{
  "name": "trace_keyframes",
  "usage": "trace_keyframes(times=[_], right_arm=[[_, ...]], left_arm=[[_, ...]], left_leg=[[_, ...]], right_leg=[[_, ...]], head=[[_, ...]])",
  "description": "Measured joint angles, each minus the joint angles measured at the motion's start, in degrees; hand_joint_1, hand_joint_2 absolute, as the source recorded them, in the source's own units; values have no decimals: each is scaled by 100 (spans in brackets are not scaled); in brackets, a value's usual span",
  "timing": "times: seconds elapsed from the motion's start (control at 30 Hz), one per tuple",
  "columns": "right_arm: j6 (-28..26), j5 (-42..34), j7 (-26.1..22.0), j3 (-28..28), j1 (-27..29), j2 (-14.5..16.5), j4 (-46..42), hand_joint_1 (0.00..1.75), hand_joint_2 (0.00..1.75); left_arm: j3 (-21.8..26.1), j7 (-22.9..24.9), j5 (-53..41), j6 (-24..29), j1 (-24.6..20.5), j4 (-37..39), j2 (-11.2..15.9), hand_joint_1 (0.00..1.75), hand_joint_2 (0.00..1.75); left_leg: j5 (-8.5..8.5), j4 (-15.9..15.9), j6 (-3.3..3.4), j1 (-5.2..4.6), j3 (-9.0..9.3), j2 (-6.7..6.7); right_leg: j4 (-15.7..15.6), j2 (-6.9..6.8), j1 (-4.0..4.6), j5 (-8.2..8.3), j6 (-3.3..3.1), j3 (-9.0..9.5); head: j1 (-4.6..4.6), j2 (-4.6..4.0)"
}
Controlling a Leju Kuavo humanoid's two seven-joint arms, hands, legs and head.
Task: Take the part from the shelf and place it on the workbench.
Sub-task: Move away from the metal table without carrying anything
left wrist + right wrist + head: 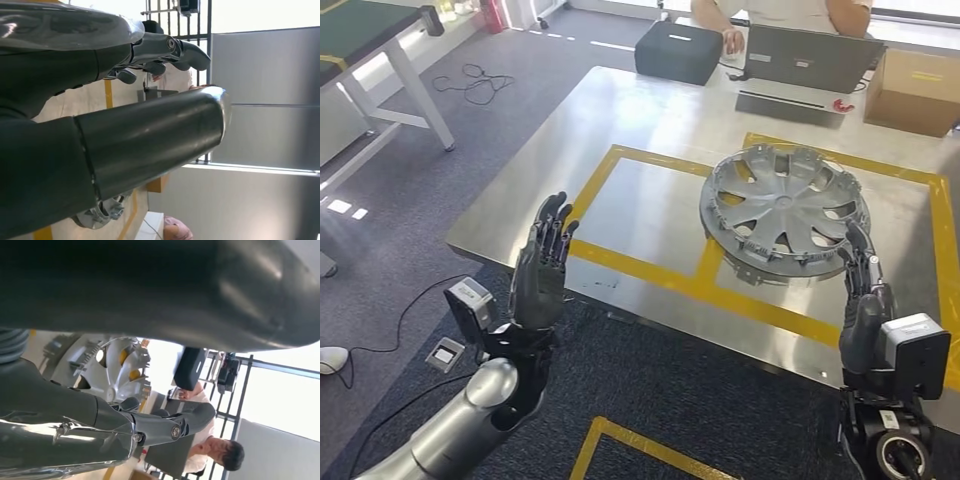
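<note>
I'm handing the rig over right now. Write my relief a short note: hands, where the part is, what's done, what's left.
Left hand: open, raised at the workbench's near edge, holding nothing.
Right hand: open, fingers at the near rim of the wheel cover; contact cannot be told.
The wheel cover lies flat on the workbench, across the yellow tape lines.
Done: part placed on the bench.
Left: pull both hands clear.
A person sits at the far side with a laptop.

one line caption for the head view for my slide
Silver wheel cover lying on the workbench, left robot hand open, right robot hand at its rim.
</note>
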Motion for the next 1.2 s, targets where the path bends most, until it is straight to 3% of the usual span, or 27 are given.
trace_keyframes(times=[0.1,0.13,0.17,0.2,0.27,0.33,0.37,0.4,0.47,0.5,0.53,0.6,0.63,0.67,0.7,0.73,0.8,0.87,0.9,0.97,1.0,1.07,1.13,1.17,1.2], right_arm=[[-1,2,1,1,4,0,0,0,0],[-3,3,2,3,7,0,1,0,0],[-7,6,3,5,10,0,1,0,0],[-12,10,6,4,10,0,2,0,0],[-17,24,14,3,9,0,0,0,0],[-15,36,21,4,8,0,-14,0,0],[-15,40,22,5,7,0,-23,0,0],[-13,42,24,5,8,0,-31,0,0],[-8,43,26,5,7,0,-34,0,0],[-3,43,32,5,4,0,-37,0,0],[2,42,37,6,0,0,-41,0,0],[11,42,51,7,-6,0,-49,0,0],[14,42,58,8,-4,0,-49,0,0],[16,42,67,9,-3,0,-49,0,0],[18,42,74,9,-3,0,-48,0,0],[18,41,79,9,-3,0,-48,0,0],[17,37,89,9,-4,0,-53,0,0],[16,33,94,9,-11,0,-70,0,0],[15,32,96,10,-14,0,-78,0,0],[13,31,101,14,-16,-1,-82,0,0],[10,28,105,16,-18,-3,-81,0,0],[3,21,112,21,-22,-6,-81,0,0],[-3,17,121,30,-17,-7,-81,0,0],[-8,17,126,34,-12,-8,-81,0,0],[-13,17,129,35,-8,-8,-81,0,0]], left_arm=[[-2,-8,2,7,2,1,-12,0,0],[-2,-9,2,7,8,1,-16,0,0],[-2,-9,2,7,12,2,-17,0,0],[-2,-9,1,6,16,2,-17,0,0],[-2,-9,-1,5,21,2,-17,0,0],[-3,-9,-7,5,19,1,-16,0,0],[-3,-9,-9,5,18,1,-16,0,0],[-4,-9,-11,6,18,0,-15,0,0],[-5,-9,-13,8,20,0,-10,0,0],[-6,-5,-15,12,21,0,-5,0,0],[-5,-1,-19,16,22,0,0,0,0],[-6,19,-28,29,27,0,8,0,0],[-5,31,-33,38,34,0,11,0,0],[-6,50,-38,49,43,0,16,0,0],[-6,68,-43,62,50,0,22,0,0],[-6,86,-50,75,54,-1,28,0,0],[-7,106,-60,104,53,-17,40,0,0],[-7,111,-68,127,43,-58,49,0,0],[-7,115,-70,133,39,-77,52,0,0],[-7,134,-70,140,40,-92,57,0,0],[-8,148,-69,144,42,-94,58,0,0],[-11,170,-66,151,46,-94,61,0,0],[-17,182,-64,161,50,-94,63,0,0],[-21,186,-64,167,52,-94,63,0,0],[-24,187,-63,174,55,-94,64,0,0]], left_leg=[[172,-33,37,21,-166,30],[224,-28,35,20,-239,35],[276,-21,27,21,-313,38],[325,-11,14,26,-389,40],[410,26,-29,38,-521,38],[479,76,-87,27,-611,34],[514,95,-116,21,-635,34],[556,102,-145,20,-652,33],[573,131,-208,32,-696,22],[450,239,-241,41,-759,10],[225,466,-270,49,-858,-5],[-368,1219,-315,75,-1114,-21],[-557,1601,-327,86,-1212,-23],[-611,1853,-329,92,-1241,-24],[-535,1918,-321,95,-1178,-25],[-378,1775,-302,94,-1012,-27],[-121,993,-235,74,-411,-39],[-118,196,-176,41,109,-51],[-146,-1,-157,22,219,-53],[-87,-94,-129,26,197,-28],[-34,-114,-105,39,165,-14],[82,-145,-45,66,72,21],[182,-138,-8,53,-57,28],[232,-129,-11,47,-128,29],[281,-115,-18,44,-204,29]], right_leg=[[994,-15,-13,-829,55,-285],[1345,-19,-20,-1001,70,-333],[1546,-24,-25,-1038,83,-307],[1536,-30,-30,-953,90,-184],[922,-42,-46,-683,101,338],[116,-38,-41,-644,83,897],[-111,-32,-32,-682,56,1033],[-201,-25,-14,-699,15,1078],[-219,-35,-15,-631,-92,993],[-225,-42,-19,-578,-154,943],[-238,-51,-27,-516,-208,878],[-237,-54,-23,-389,-266,734],[-235,-54,-18,-327,-271,651],[-232,-54,-14,-267,-270,569],[-229,-53,-10,-209,-266,490],[-226,-52,-8,-152,-259,417],[-221,-44,-3,-53,-231,308],[-226,-43,4,44,-180,252],[-236,-46,2,90,-148,238],[-244,-46,-8,152,-80,209],[-183,-45,-9,78,-51,162],[286,-44,-18,-372,-3,-23],[1099,-47,-28,-903,38,-228],[1415,-49,-31,-998,52,-265],[1551,-49,-32,-955,62,-216]], head=[[71,0],[83,0],[86,0],[90,0],[91,0],[86,0],[78,0],[67,0],[63,0],[61,0],[55,0],[19,0],[4,0],[-5,0],[-14,0],[-22,0],[-43,0],[-54,0],[-59,0],[-56,0],[-46,0],[13,0],[57,0],[65,0],[69,0]])
